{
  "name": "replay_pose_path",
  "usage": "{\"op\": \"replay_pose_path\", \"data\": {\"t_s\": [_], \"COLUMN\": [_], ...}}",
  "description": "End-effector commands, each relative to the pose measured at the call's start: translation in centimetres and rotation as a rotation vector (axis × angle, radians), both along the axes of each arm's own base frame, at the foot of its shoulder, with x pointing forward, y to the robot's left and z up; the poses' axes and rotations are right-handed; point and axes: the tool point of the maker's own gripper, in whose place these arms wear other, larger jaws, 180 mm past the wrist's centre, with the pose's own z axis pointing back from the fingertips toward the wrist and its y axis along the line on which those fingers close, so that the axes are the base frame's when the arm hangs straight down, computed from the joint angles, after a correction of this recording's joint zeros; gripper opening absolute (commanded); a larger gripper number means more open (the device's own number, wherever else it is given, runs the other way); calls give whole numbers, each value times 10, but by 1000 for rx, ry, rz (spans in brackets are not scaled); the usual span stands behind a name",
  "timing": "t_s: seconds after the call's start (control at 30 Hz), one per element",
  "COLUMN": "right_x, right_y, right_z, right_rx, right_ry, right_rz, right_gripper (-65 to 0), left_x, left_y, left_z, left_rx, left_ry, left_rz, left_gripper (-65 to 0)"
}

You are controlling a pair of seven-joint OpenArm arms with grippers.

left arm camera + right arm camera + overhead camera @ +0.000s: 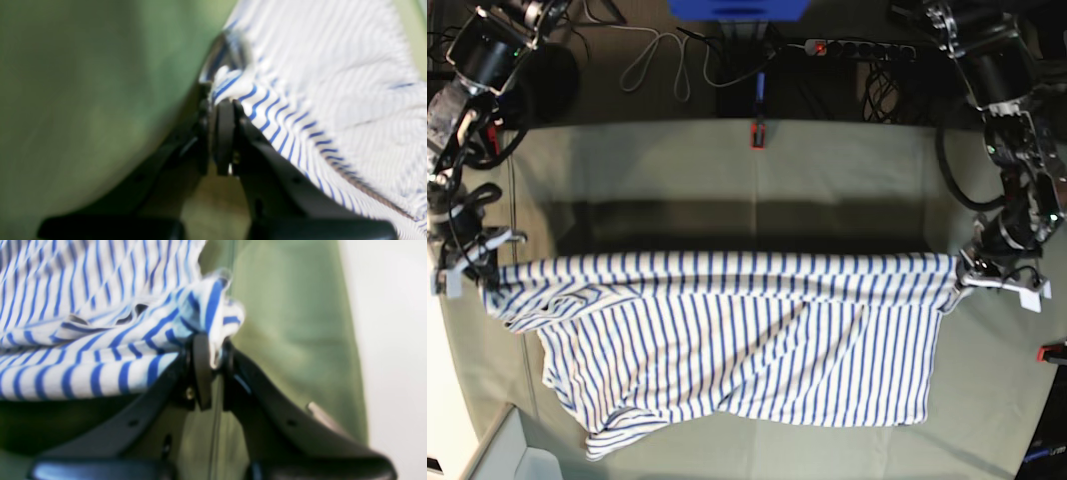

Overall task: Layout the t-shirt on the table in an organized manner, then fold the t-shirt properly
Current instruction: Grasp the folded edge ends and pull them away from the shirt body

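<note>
The white t-shirt [727,340] with blue stripes is stretched wide across the table [727,180], its top edge pulled taut between both grippers. My left gripper [960,272] is shut on the shirt's corner at the right of the base view; in the left wrist view the left gripper [218,103] pinches a bunch of the t-shirt [333,83]. At the left of the base view, my right gripper [493,277] is shut on the other corner. The right wrist view shows the right gripper [211,353] clamped on a wad of the t-shirt [83,323]. The shirt's lower part drapes toward the front, with a sleeve curled at the lower left.
Cables and a power strip [857,47] lie beyond the table's far edge. A small red object [758,134] sits at the far edge and another red object [1053,352] at the right edge. The table's left front corner [487,440] is close to the shirt's sleeve.
</note>
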Motion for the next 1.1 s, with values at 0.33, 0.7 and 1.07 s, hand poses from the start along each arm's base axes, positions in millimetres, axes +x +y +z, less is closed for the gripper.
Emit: {"op": "replay_pose_path", "data": {"t_s": [0.33,0.7,1.07], "right_x": [34,-37,-116], "right_y": [-30,-21,-26], "right_z": [48,-21,-11], "right_rx": [-73,-38,-23], "right_ry": [14,159,-4], "right_rz": [-22,-23,-138], "right_gripper": [-650,-650,-650], "left_x": [41,-27,-84], "left_y": [22,20,28], "left_z": [59,-7,-23], "left_rx": [46,44,113], "left_ry": [-81,101,153], "left_rz": [-15,-21,-14], "left_gripper": [-650,-650,-650]}}
